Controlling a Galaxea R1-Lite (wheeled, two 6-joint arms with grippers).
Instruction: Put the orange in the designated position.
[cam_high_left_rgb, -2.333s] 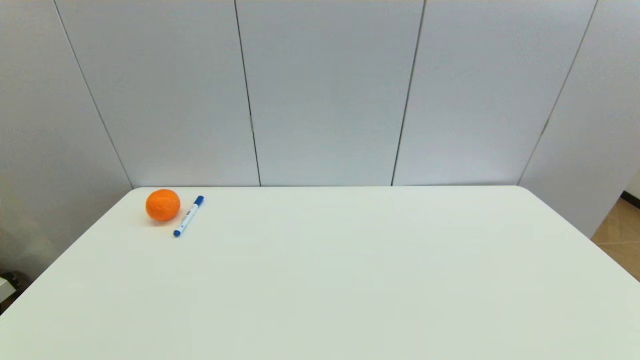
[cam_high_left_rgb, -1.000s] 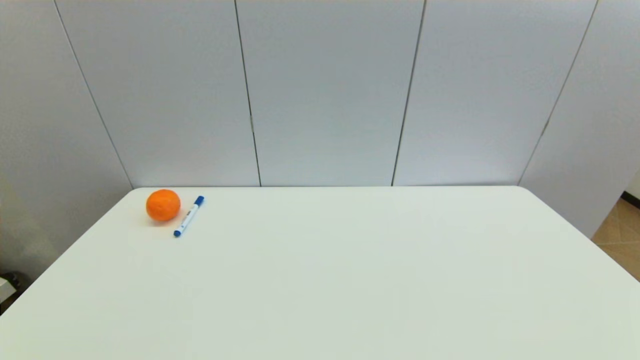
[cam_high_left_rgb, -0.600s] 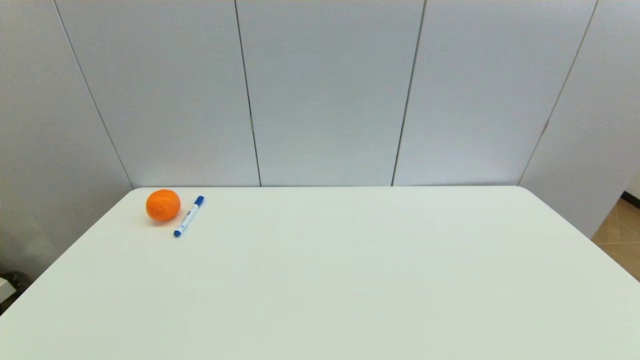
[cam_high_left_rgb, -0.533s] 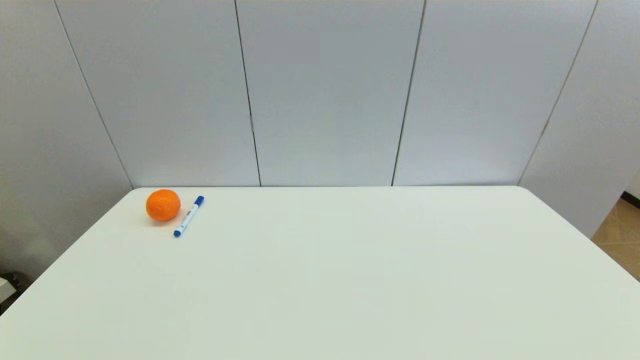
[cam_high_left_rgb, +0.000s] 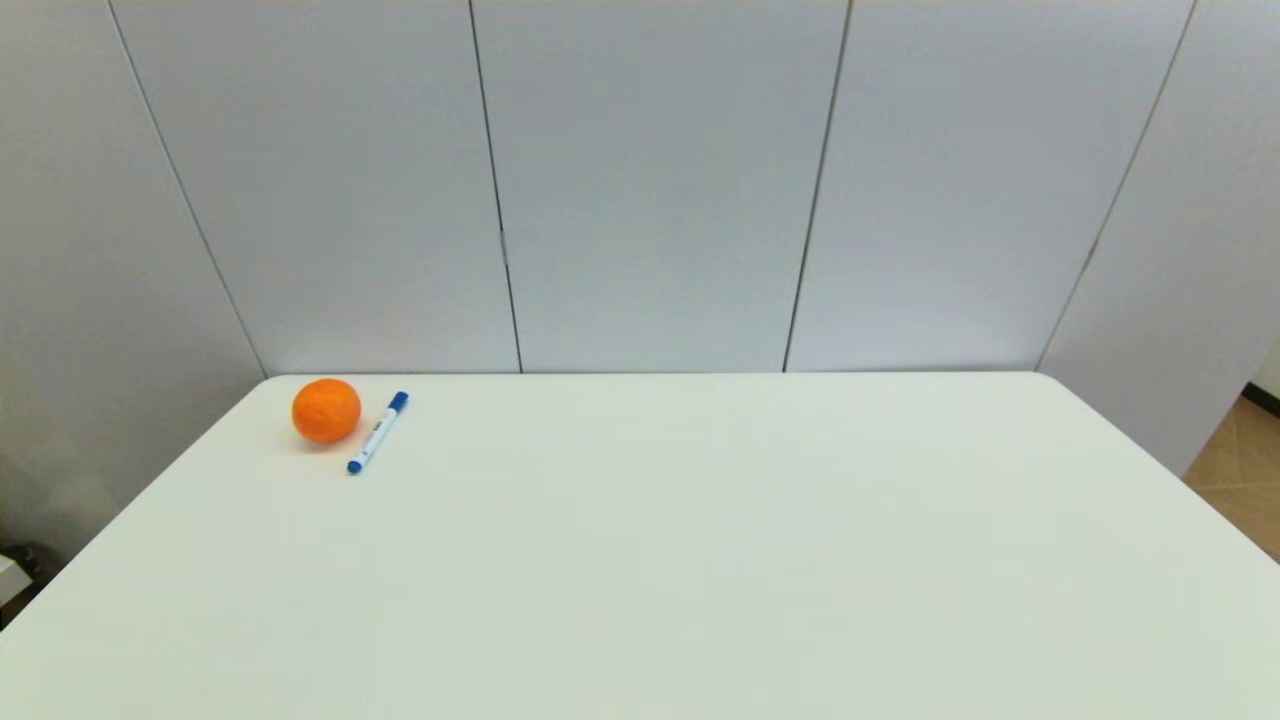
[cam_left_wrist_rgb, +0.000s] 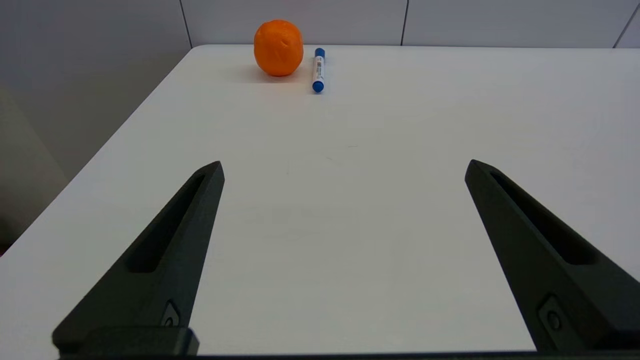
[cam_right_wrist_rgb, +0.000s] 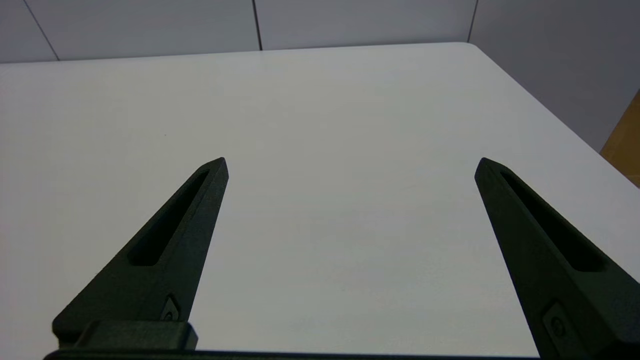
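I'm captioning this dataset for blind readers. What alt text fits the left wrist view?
An orange sits by the far corner of a white table, a blue-capped marker pen lying just beside it. The left end effector is open, well short of both.

**Right wrist: spread fingers over bare desk**

You saw the right end effector (cam_right_wrist_rgb: 350, 165) with its two black fingers (cam_right_wrist_rgb: 170, 250) spread wide apart above the white desk (cam_right_wrist_rgb: 320, 100), grey wall panels (cam_right_wrist_rgb: 140, 22) behind the far edge.
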